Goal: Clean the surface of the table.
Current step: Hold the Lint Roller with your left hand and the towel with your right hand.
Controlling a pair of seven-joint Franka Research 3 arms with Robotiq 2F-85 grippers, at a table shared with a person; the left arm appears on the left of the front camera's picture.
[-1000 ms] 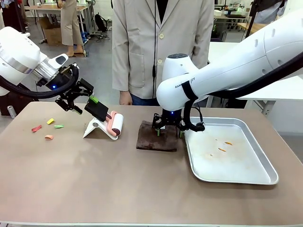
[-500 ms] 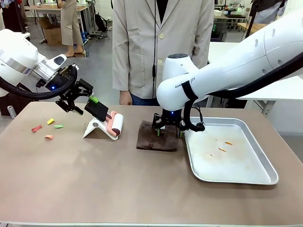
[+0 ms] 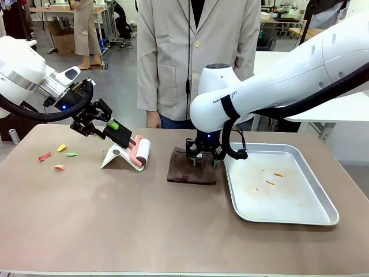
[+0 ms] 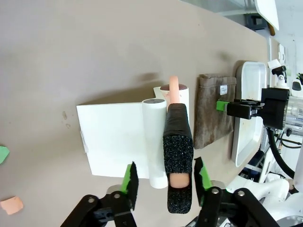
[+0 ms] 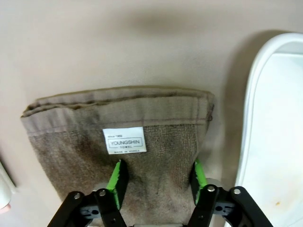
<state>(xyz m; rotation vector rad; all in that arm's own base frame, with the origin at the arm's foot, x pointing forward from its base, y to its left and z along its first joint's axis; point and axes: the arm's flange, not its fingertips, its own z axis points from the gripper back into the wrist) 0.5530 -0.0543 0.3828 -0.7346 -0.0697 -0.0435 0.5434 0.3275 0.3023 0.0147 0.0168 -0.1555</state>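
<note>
At the frame's left my left tool (image 3: 109, 128) straddles the lint roller's black handle (image 4: 178, 156), grip uncertain, while mid-frame my right tool (image 3: 204, 161) is closing on the brown towel (image 3: 190, 169) on the table (image 3: 115, 219).

Near edge of the brown towel (image 5: 142, 156) (behind the jaws) hidden; tray (image 5: 265, 118) cut off.

A white sewn label (image 5: 124, 140) on the folded brown towel (image 5: 156, 118) reads "YOUNGSHIN", with smaller print "TOWEL" beneath; it sits just ahead of the right jaws, toward one pad.
</note>
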